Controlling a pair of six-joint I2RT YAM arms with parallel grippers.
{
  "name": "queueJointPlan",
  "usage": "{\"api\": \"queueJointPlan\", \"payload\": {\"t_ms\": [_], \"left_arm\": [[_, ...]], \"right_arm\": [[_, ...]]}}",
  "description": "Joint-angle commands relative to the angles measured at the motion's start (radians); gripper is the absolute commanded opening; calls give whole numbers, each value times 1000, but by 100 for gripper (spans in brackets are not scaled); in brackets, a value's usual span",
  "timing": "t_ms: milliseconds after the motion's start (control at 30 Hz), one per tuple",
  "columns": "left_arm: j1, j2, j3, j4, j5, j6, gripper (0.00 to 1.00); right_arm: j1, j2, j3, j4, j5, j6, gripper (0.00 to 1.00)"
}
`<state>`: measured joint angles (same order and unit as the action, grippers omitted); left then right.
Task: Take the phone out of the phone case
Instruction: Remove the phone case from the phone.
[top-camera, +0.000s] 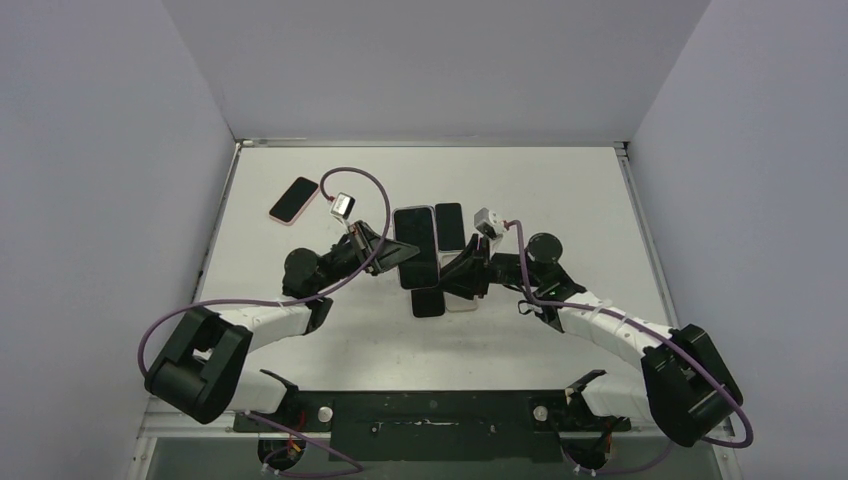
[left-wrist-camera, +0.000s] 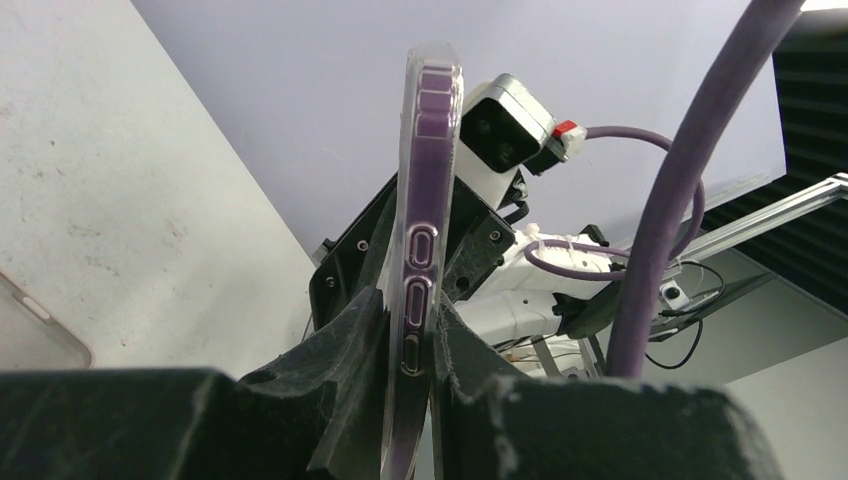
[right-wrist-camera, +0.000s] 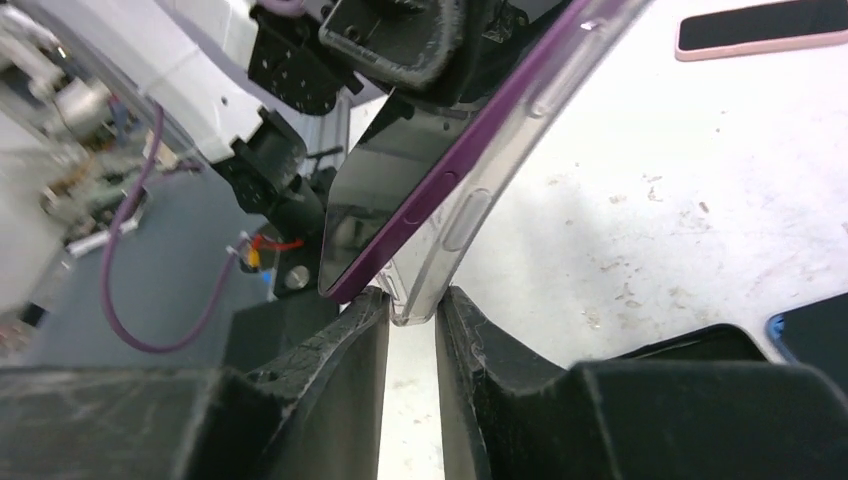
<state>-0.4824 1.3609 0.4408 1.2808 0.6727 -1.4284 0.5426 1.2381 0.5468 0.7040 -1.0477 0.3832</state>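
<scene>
A purple phone in a clear case is held above the table between both grippers. My left gripper is shut on it; in the left wrist view the phone stands edge-on between the fingers, gripper. My right gripper is shut on the clear case's corner. In the right wrist view the case is bent away from the phone's purple edge, and the phone's near corner sits outside the case.
A pink phone lies at the far left, also in the right wrist view. Dark phones lie behind and in front of the held one. A pale case lies beside the front phone.
</scene>
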Motion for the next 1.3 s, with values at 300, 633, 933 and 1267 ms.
{"api": "queueJointPlan", "payload": {"t_ms": [300,633,933,1267], "left_arm": [[-130,-89,40,-54,51,85,0],[-142,-42,19,-106,-19,120,0],[-119,-104,48,-360,-117,273,36],[-87,-119,97,-493,-186,379,51]], "right_arm": [[-4,91,-39,499,272,432,24],[23,93,-38,510,275,447,14],[23,68,-106,466,310,536,0],[25,-23,-163,253,368,534,0]]}}
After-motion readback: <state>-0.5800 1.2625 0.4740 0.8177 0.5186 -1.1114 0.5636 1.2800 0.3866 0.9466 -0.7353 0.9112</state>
